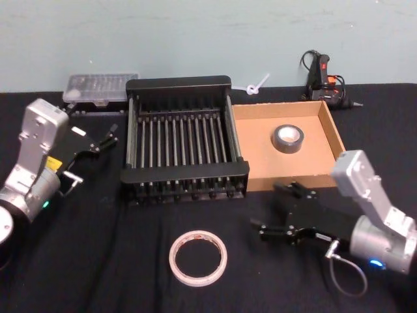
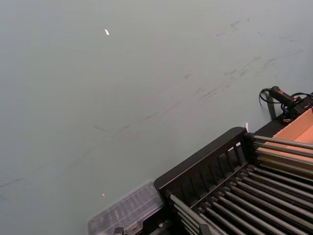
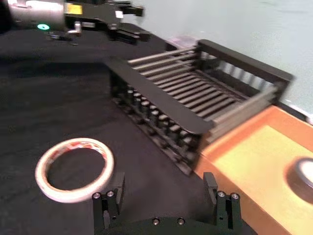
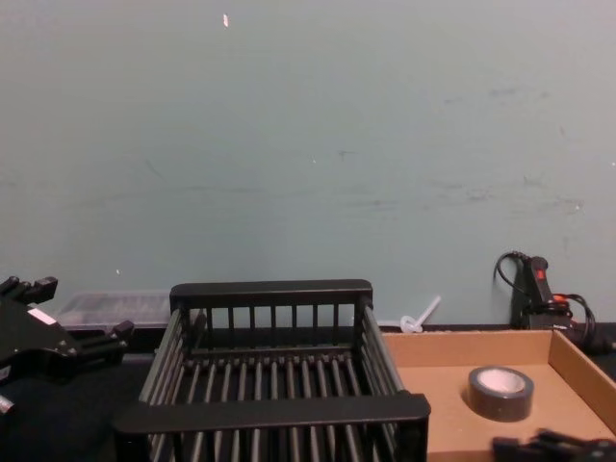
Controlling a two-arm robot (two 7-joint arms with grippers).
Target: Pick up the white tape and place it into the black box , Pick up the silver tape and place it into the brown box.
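Right gripper (image 1: 281,210): low over the bench near its front right, just in front of the brown box; fingers spread wide, nothing between them.

Left gripper (image 1: 92,156): raised at the bench's left side, beside the black box's left wall; fingers parted, holding nothing.

White tape (image 1: 198,257): flat on the bench near the front edge, centred, in front of the black box and to the left of the right gripper, apart from it. Reddish print shows round its face; its centre hole is large.

Black box (image 1: 186,175): slatted crate at mid-bench, bars along bottom and sides, nothing inside it.

Brown box (image 1: 329,127): shallow cardboard tray, its left wall against the crate's right side, reaching toward the bench's right edge.

Silver tape (image 1: 288,138): lying flat inside the brown box, in its rear half, clear of the walls; pale core facing up.

Bench (image 1: 98,261): covered by black cloth, bare at front left.

Clear plastic case (image 1: 101,89): at the rear left corner, left of the crate's rear end.

White cord (image 1: 256,85): a knotted bit at the rear edge, behind the seam between the two boxes.

Black glue gun (image 1: 321,79): at the rear right, with red trim and a trailing cable.

Wall (image 4: 308,144): pale blue-green, scuffed, rising directly behind the bench.
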